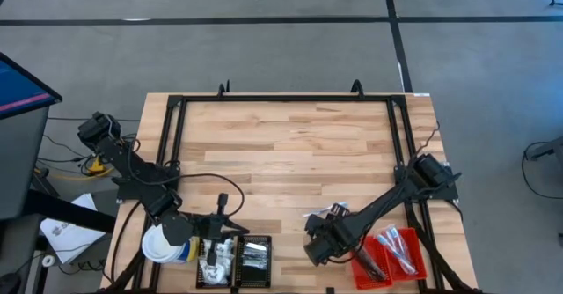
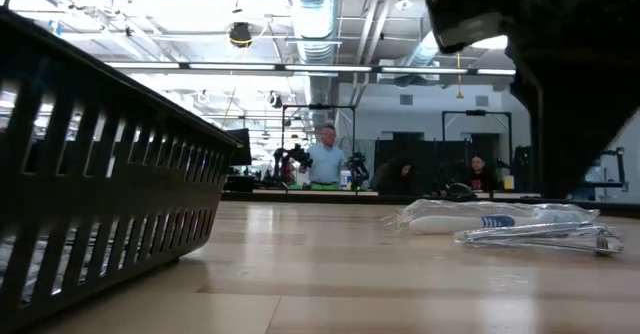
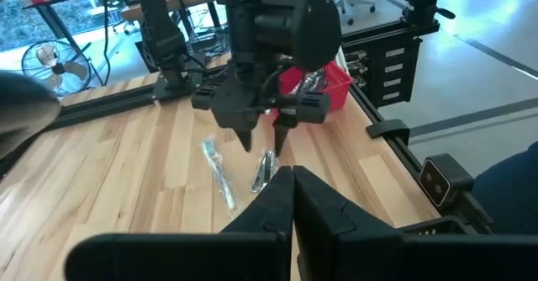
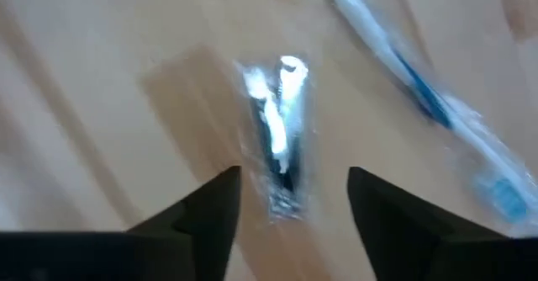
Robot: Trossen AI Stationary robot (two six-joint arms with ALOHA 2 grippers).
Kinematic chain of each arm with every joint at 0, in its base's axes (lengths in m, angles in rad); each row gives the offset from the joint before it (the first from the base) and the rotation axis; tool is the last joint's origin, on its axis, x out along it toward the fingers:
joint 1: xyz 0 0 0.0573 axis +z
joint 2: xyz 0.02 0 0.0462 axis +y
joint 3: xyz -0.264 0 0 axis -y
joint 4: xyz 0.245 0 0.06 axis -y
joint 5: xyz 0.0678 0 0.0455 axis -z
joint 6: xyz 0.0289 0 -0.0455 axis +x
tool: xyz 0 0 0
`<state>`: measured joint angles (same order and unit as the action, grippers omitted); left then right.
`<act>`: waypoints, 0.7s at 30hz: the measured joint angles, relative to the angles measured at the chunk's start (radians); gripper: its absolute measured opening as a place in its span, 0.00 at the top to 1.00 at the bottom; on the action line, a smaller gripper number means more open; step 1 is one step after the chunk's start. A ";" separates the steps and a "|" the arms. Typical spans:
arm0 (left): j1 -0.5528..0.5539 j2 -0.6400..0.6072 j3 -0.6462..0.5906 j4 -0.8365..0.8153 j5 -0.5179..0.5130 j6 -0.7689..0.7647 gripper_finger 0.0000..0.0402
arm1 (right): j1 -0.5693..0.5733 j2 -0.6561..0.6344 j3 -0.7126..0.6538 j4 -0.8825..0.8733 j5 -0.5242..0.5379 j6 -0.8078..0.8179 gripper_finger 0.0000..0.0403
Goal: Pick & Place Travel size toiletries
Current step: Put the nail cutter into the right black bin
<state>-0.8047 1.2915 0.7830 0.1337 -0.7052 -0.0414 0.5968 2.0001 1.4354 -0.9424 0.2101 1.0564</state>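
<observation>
Two toiletries lie flat on the wooden table: a blue-and-white toothbrush in a clear packet [image 3: 220,172] [image 4: 429,104] [image 2: 480,217] and a silvery sachet [image 3: 266,170] [image 4: 282,138] [image 2: 540,236]. My right gripper [image 3: 265,142] [image 4: 290,205] [image 1: 317,231] points down just above the sachet. It is open, with a finger on either side of the sachet's near end, and touches nothing. My left gripper [image 3: 292,193] [image 1: 227,226] is shut and holds nothing. It hovers over the black trays [image 1: 256,259] at the table's near edge, left of centre.
A red tray [image 1: 391,254] [image 3: 324,83] holding several items stands at the near right, beside my right arm. A white-topped canister [image 1: 163,246] stands left of the black trays; one black tray's ribbed wall [image 2: 100,174] fills the left of the low view. People show in the room beyond.
</observation>
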 joint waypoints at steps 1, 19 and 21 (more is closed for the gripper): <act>0.000 0.000 0.000 0.000 0.000 0.000 1.00 | 0.000 0.001 -0.002 -0.012 -0.001 0.006 0.45; 0.000 0.000 0.000 0.003 0.022 0.000 1.00 | -0.018 0.017 -0.001 -0.037 0.001 0.021 0.31; 0.000 0.000 0.000 0.004 0.022 0.000 1.00 | -0.019 0.017 -0.001 -0.037 0.001 0.017 0.31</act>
<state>-0.8047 1.2915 0.7830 0.1375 -0.6834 -0.0414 0.5775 2.0174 1.4349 -0.9789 0.2111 1.0733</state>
